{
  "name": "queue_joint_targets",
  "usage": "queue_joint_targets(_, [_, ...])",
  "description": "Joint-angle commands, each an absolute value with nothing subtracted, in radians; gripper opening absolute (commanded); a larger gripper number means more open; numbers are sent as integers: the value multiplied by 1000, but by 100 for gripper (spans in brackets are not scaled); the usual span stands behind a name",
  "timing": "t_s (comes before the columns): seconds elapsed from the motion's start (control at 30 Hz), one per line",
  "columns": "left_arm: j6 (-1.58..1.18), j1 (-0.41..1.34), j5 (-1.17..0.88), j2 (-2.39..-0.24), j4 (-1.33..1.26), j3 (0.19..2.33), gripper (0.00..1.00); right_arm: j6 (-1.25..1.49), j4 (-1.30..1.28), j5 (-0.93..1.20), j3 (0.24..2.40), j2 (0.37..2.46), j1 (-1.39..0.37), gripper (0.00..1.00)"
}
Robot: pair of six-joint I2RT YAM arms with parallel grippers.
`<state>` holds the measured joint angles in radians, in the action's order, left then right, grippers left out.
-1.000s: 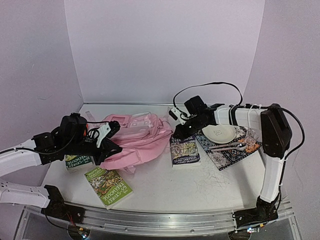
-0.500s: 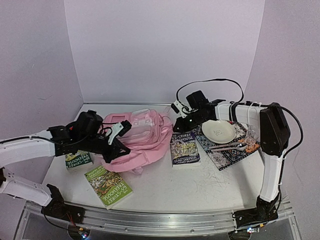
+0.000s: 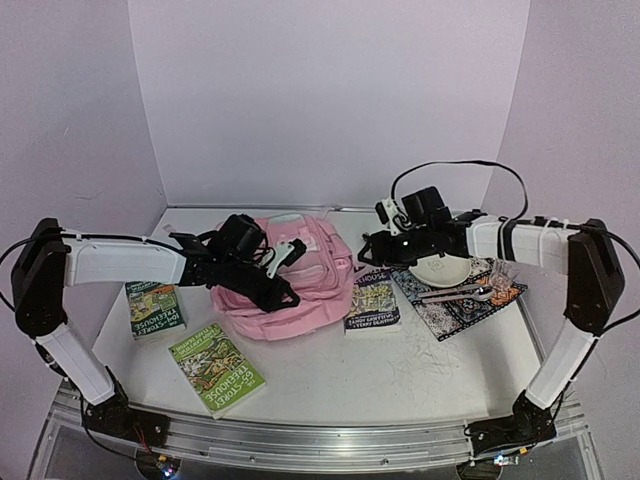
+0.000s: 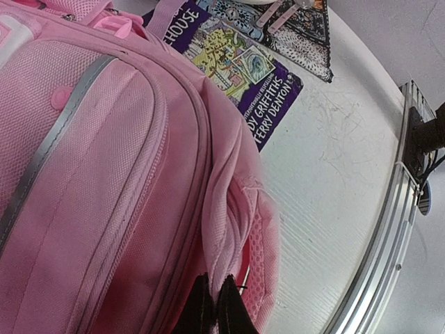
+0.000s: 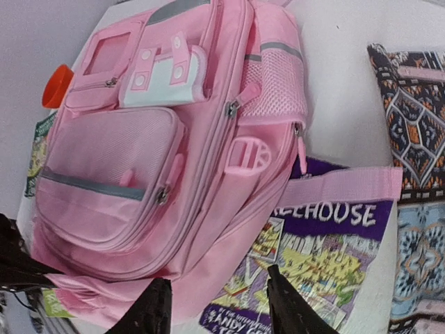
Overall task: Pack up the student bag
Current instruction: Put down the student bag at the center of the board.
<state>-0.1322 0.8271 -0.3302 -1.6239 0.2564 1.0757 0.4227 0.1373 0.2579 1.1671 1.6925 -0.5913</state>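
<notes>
Left gripper (image 4: 214, 300) clenched on the hem of the student bag (image 3: 300, 285), probably to pin it flat mid-table for packing. Right gripper (image 5: 217, 306) released, empty, hanging over the purple book (image 5: 316, 268) beside the bag.

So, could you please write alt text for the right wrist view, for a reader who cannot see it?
A pink student bag lies flat, front pockets up, filling most of the view. One strap lies across a purple book at lower right, and the right gripper hovers open over both.
</notes>
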Motion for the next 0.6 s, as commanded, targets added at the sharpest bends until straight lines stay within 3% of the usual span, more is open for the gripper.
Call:
queue_joint_targets(0.0, [-180,835,-350,-1649,162,1177,0,644,244,222,1025,1586,-640,58])
queue_joint_targets(0.27, [-232,849,-364,-1724,158,1252,2,957,425,149,900,1597,-773,70])
queue_joint_targets(0.57, [-295,867,-350,-1775,154,1294,2,1158,665,185,828,1695,-833,74])
